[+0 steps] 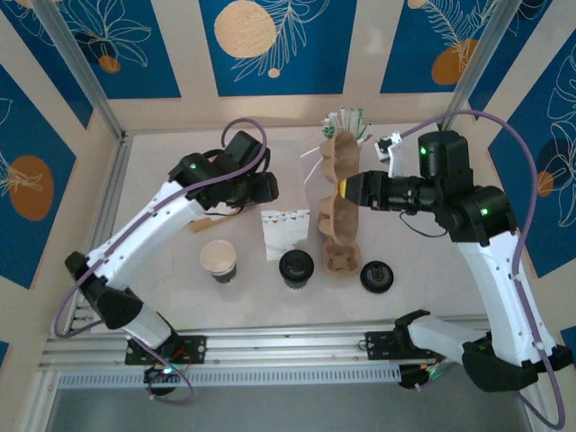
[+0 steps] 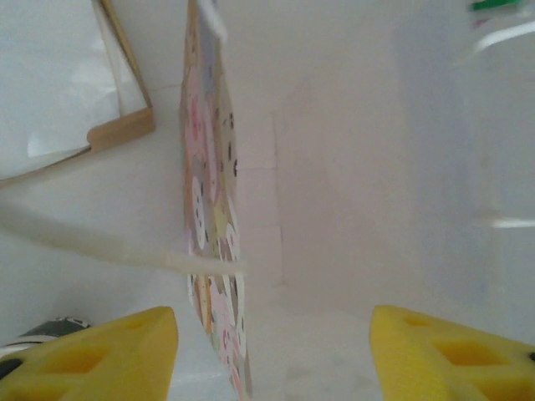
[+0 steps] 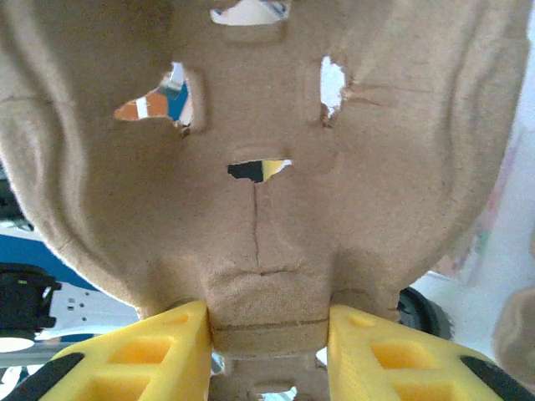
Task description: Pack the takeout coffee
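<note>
The takeout coffee (image 1: 296,267), a small dark cup with a round black lid, stands on the table in front of the white paper bag (image 1: 286,230). My right gripper (image 1: 343,190) is shut on the brown pulp cup carrier (image 1: 334,202) and holds it on edge above the table. In the right wrist view both yellow fingers (image 3: 150,351) pinch the carrier's middle tab (image 3: 267,322). My left gripper (image 1: 273,191) sits just left of the bag. It is open (image 2: 272,355), and the bag's patterned edge (image 2: 209,217) stands between the jaws, near the left finger.
A lidless cup with a white inside (image 1: 219,261) stands at the front left. A loose black lid (image 1: 378,275) lies at the front right. Straws and stirrers (image 1: 346,126) stick up behind the carrier. A wooden-edged flat piece (image 2: 121,132) lies left of the bag.
</note>
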Available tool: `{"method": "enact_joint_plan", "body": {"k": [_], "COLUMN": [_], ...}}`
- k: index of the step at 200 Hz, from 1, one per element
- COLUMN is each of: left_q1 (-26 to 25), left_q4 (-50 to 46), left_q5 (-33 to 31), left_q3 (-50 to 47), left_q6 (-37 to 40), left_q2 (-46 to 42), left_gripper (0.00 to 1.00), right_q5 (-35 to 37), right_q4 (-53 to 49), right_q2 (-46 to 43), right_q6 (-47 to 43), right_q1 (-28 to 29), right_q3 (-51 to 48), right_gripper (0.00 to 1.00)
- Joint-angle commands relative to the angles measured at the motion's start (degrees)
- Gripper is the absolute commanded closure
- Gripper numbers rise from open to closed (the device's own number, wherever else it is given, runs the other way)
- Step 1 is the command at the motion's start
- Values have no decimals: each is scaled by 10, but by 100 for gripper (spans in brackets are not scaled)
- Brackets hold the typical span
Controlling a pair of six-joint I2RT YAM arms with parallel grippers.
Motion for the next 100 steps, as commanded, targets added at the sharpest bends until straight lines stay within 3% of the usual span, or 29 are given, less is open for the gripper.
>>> {"method": "enact_joint_plan", "body": {"k": [1,33,100], "left_q1": [4,39,152], "left_q4": [34,60,96], "left_q5": [5,20,159], "left_q3": [-13,-25,-22], "left_q6": [44,99,153], "left_q2": [-52,-99,-85], "left_gripper": [32,26,27], "right_q5": [-42,-35,10], "right_q4": [2,-11,-32], "right_q2": [33,92,201], "right_q6": [25,35,48], "right_q1": [9,26,66], "right_q3": [42,102,201], "right_gripper": [62,62,63]}}
